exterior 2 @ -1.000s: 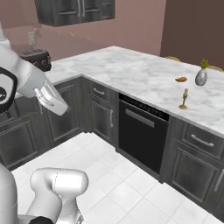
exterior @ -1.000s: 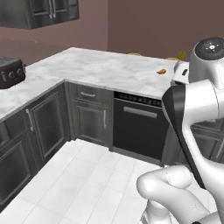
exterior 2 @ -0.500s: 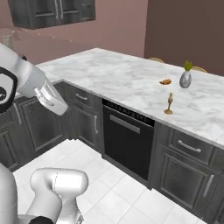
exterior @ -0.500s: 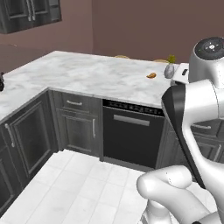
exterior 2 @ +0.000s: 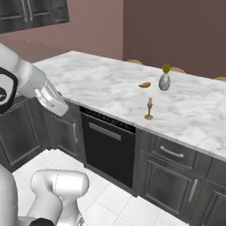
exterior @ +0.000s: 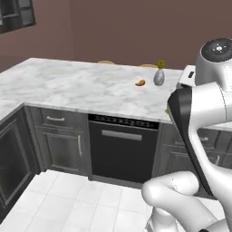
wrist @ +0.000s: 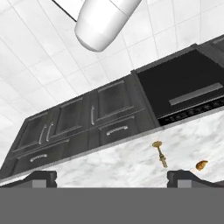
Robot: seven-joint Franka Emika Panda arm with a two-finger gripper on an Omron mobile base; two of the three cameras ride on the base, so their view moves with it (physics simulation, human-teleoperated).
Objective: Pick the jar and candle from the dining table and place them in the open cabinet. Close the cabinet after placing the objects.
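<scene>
The candle [exterior 2: 149, 109], a slim cream stick in a small gold holder, stands upright near the front edge of the dining table [exterior 2: 97, 75], a white marble top. In the hand view the candle [wrist: 160, 153] lies just beyond my gripper [wrist: 111, 179], between its two dark fingertips [wrist: 41, 177] and nearer the right one. The gripper is open wide and holds nothing. A dark wall cabinet [exterior: 18, 16] hangs at the upper left, also seen as the cabinet [exterior 2: 31, 11] in the right base view. The jar is behind the candle.
A small orange croissant [exterior 2: 144, 84] and the grey jar [exterior 2: 164, 80] with a green sprig sit behind the candle. A black dishwasher front [exterior 2: 108, 145] and dark drawers with bar handles [exterior 2: 172, 152] run below the marble top. White floor tiles [exterior: 68, 199] lie in front.
The base has moved, so the whole scene has slid left in both base views. The candle, croissant and jar now sit nearer the middle. The gripper stays open.
</scene>
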